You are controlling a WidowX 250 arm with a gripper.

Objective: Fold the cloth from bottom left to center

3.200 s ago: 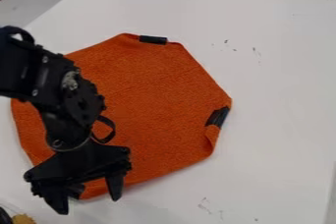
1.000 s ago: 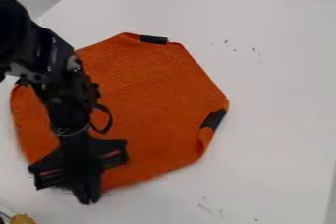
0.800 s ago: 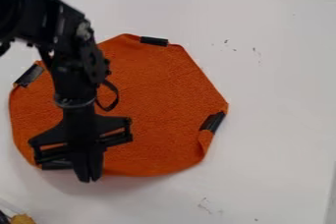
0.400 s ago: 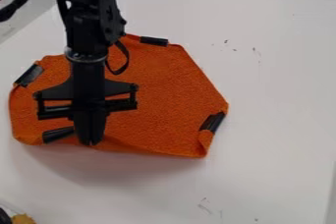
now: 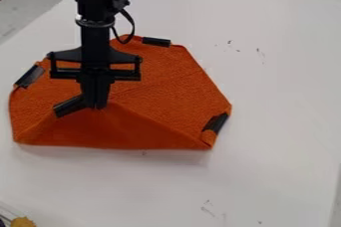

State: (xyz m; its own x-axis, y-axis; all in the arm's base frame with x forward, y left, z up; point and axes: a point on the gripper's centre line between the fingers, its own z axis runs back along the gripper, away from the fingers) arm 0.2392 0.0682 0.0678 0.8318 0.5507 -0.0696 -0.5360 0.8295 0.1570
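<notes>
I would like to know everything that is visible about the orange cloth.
The cloth is plain orange, with a soft, slightly textured look like towelling. Four black pieces sit at its folded-in corners: top, left, right, and one beside the gripper. It lies spread on the white table, partly under the arm. The gripper pinches its lower part, drawn up toward the middle; slanting creases run down from there to a nearly straight bottom edge.

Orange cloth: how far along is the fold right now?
Mostly done, it seems: the near part of the orange cloth is turned up, leaving a nearly straight near edge. In hand: the gripper pinches the flap left of the cloth's middle, beside a black strip. Left, probably: bringing the flap fully to center, laying it flat and letting go.
</notes>
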